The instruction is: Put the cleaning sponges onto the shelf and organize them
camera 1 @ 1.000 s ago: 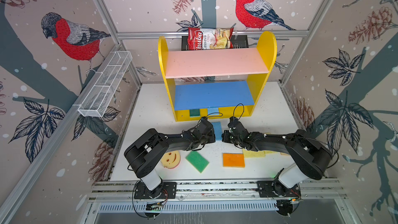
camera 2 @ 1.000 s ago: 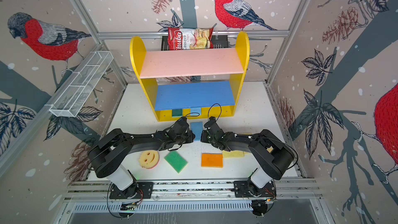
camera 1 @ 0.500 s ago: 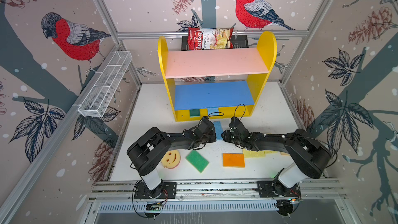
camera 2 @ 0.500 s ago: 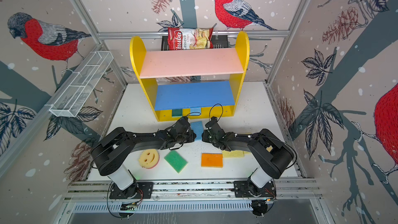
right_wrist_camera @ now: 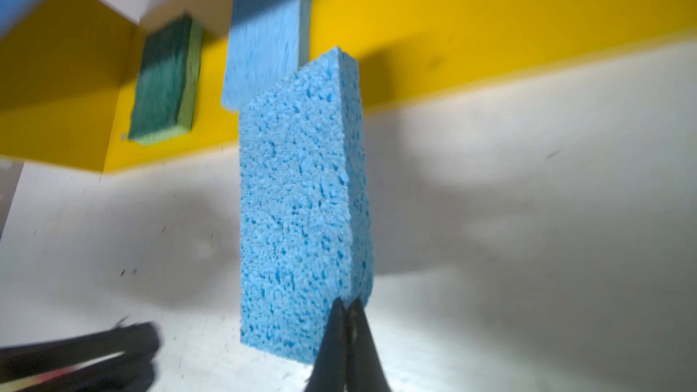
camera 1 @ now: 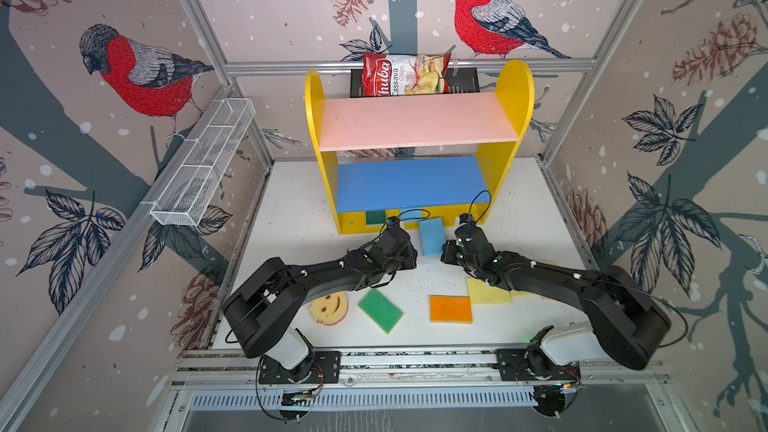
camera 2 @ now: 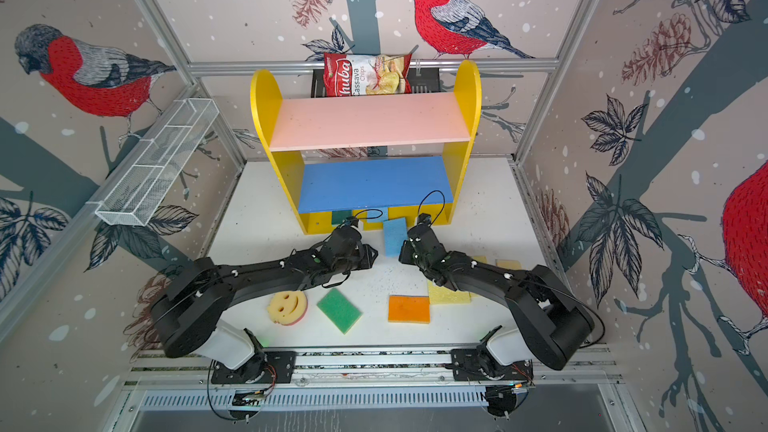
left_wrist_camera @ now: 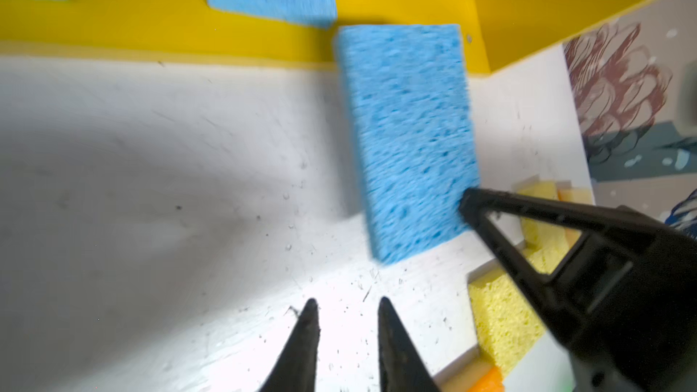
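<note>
Sponge count: six on the surface, one held up by the right gripper, two on the shelf.

1. Centre of both top views: one light blue sponge is held up between the two arm tips. Its far end reaches the front edge of the shelf's yellow base.
2. Lower part of both top views, left to right: one smiley sponge, one green sponge, one orange sponge, one yellow sponge.
3. Right of centre in a top view: one pale yellow pad and one tan pad, each seen only as a corner behind the right arm.
4. Shelf base: the top views give only slivers under the blue board. The right wrist view shows one dark green sponge and one second light blue sponge, near each other but apart.

Left gripper: the left wrist view shows its jaws narrowly apart with nothing between them, short of the light blue sponge. The same view shows the right arm's tip touching that sponge's corner.

Right gripper: the right wrist view shows its jaws closed together, tips pinching the sponge's near edge, with foam between them. This view also shows the sponge's narrow side face.

Upper centre: one chips bag. Left wall: one white wire basket.
</note>
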`<action>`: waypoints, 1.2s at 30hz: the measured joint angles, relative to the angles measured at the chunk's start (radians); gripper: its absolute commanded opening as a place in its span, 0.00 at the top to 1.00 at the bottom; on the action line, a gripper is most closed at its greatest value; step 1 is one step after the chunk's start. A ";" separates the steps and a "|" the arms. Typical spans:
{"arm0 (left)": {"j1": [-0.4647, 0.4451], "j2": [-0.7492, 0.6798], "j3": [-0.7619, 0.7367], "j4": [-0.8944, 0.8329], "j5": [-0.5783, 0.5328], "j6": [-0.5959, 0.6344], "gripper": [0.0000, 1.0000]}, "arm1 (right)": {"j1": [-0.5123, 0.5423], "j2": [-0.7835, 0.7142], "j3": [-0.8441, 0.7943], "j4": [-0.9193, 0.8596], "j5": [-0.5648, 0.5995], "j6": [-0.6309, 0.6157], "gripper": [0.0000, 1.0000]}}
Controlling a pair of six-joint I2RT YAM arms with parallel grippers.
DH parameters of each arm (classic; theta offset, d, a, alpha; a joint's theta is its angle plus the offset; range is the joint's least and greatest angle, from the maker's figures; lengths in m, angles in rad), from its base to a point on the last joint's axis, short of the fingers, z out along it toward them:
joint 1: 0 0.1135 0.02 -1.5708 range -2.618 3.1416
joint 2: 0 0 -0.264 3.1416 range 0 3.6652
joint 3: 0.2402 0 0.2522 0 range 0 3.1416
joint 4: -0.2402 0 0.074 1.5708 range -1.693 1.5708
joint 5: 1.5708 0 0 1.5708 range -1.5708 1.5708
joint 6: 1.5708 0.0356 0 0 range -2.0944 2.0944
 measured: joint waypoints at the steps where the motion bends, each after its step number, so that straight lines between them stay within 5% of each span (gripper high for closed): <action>1: 0.000 -0.018 0.002 -0.014 -0.019 0.002 0.53 | -0.020 -0.019 -0.005 -0.007 0.010 -0.019 1.00; 7: 0.011 -0.129 0.003 -0.112 -0.136 0.010 0.35 | -0.097 -0.052 -0.014 -0.047 0.060 -0.116 1.00; 19: 0.035 -0.384 -0.133 -0.193 -0.338 0.007 0.29 | -0.128 0.107 0.050 0.020 0.090 -0.208 1.00; 30: 0.038 -0.362 -0.145 -0.206 -0.349 -0.015 0.29 | -0.152 0.278 0.133 0.059 0.108 -0.205 0.98; 36: 0.042 -0.350 -0.145 -0.211 -0.348 -0.019 0.29 | -0.154 0.343 0.167 0.054 0.111 -0.189 0.84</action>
